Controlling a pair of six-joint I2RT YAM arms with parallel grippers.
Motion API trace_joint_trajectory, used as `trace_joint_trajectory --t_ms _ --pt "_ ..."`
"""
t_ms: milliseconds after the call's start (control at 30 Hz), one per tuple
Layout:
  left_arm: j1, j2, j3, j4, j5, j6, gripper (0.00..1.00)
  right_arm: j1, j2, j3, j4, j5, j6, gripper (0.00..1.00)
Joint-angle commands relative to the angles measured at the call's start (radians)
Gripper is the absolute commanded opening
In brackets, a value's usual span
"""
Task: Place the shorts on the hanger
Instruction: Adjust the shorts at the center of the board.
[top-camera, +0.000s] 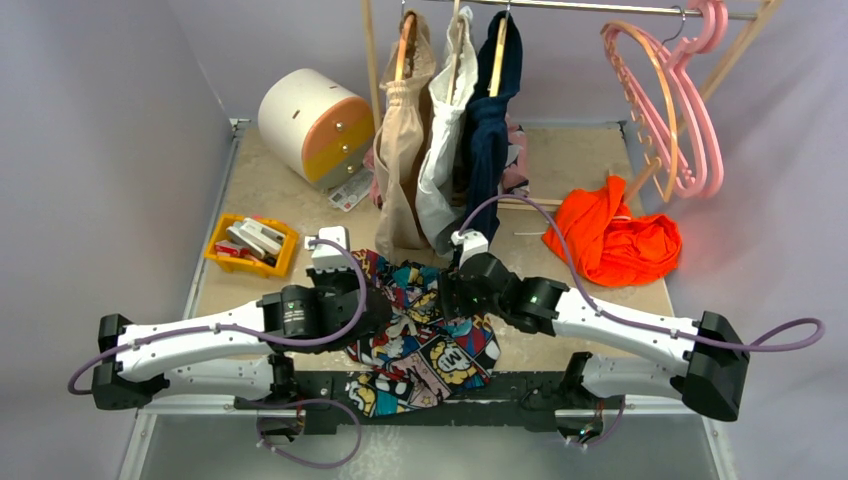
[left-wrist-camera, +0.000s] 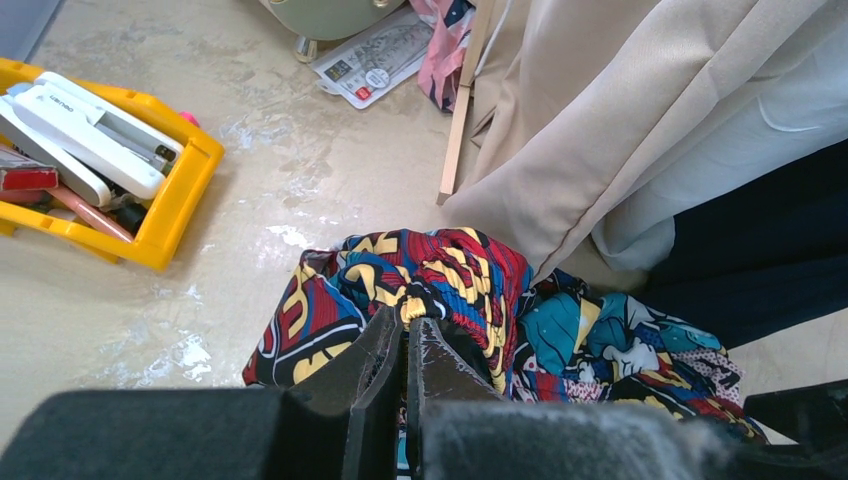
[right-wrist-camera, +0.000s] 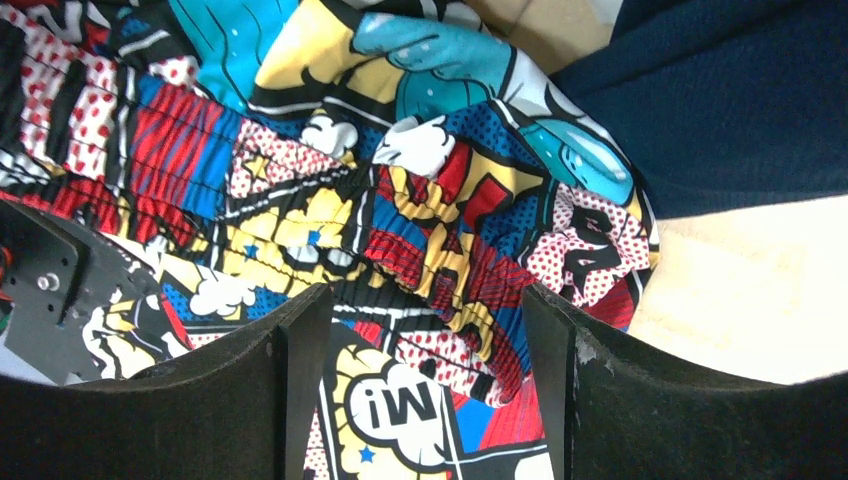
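The comic-print shorts lie crumpled on the table at the near middle, partly over the front edge. My left gripper is shut on a fold of their gathered waistband; its fingertips pinch the fabric. My right gripper hovers open just over the shorts, its fingers straddling the waistband without touching it. The peach-orange hanger with notched arms hangs on the rail at the far right, far from both grippers.
Beige, white and navy garments hang on wooden hangers just behind the shorts. Pink hangers hang beside the peach one. An orange garment lies at the right. A yellow tray and a white-orange drum stand at the left.
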Motion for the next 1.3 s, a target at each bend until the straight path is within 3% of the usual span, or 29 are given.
trace_joint_trajectory --t_ms 0,200,333,500,667,867,1000,1267 --pt "0.005 0.013 0.054 -0.026 -0.062 -0.030 0.00 0.005 -0.040 0.030 -0.081 -0.011 0.021 0.72" --pt "0.006 0.013 0.063 -0.031 -0.070 -0.031 0.00 0.006 -0.012 0.046 -0.157 0.016 0.043 0.69" --pt "0.005 0.005 0.066 -0.037 -0.070 -0.032 0.00 0.006 0.034 0.061 -0.205 0.072 0.099 0.61" --pt "0.006 -0.006 0.065 -0.038 -0.061 -0.031 0.00 0.005 0.059 0.063 -0.217 0.087 0.146 0.39" --pt "0.005 -0.027 0.100 -0.039 -0.049 -0.005 0.00 0.005 0.031 0.156 -0.259 0.196 0.111 0.00" --pt "0.006 -0.074 0.376 0.081 0.092 0.366 0.00 0.005 -0.100 0.590 -0.350 0.285 -0.167 0.00" --pt "0.005 -0.103 0.548 0.110 0.161 0.491 0.00 0.006 -0.116 0.857 -0.358 0.316 -0.276 0.00" --pt "0.005 -0.240 0.381 0.219 0.228 0.472 0.00 0.005 -0.162 0.756 -0.324 0.389 -0.275 0.00"
